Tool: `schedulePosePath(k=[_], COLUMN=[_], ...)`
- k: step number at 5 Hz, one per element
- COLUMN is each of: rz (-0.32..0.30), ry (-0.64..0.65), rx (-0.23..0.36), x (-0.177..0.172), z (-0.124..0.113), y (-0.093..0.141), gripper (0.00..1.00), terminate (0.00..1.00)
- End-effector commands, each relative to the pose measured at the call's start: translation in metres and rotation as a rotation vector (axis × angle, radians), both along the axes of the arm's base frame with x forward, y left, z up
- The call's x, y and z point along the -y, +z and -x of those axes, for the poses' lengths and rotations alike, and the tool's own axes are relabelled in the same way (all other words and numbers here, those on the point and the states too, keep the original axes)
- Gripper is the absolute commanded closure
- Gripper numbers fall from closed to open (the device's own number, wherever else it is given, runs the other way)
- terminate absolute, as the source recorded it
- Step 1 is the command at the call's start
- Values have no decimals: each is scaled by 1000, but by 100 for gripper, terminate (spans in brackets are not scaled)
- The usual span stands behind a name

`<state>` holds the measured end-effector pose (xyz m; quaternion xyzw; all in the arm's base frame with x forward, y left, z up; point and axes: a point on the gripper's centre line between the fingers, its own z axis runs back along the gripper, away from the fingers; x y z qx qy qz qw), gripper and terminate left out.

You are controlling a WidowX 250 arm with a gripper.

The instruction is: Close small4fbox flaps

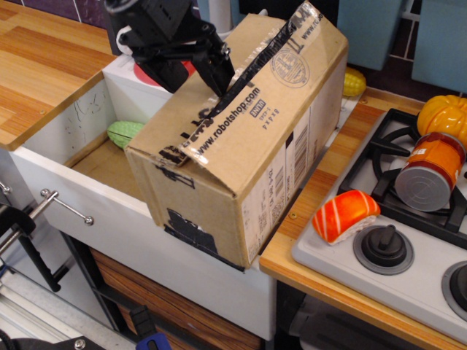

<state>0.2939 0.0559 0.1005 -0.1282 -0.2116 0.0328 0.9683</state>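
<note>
The small4fbox (241, 168) is a brown cardboard box with "www.robotshop.com" tape and barcode labels, tilted in the open white drawer. Its left long flap (186, 117) lies folded down flat over the top, meeting the taped right flap (284, 65) along the middle seam. My black gripper (215, 73) is over the box's far left side, its fingertips pressing on the left flap near the seam. Its jaws look close together with nothing between them. The two short flaps are hidden underneath.
A white block with a red disc (142, 76) and a green object (125, 133) sit in the drawer behind the box. A toy stove (408, 219) with a salmon sushi piece (344, 215), an orange can (427, 171) and a yellow piece (354, 82) is at right. Wooden counter (44, 65) at left.
</note>
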Motion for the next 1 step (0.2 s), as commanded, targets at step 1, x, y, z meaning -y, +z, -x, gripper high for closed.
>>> schedulePosePath(k=[1], rz=[-48], ry=[-46], rx=[76], x=[0], z=[3], y=[-17], gripper=[0], terminate=[100])
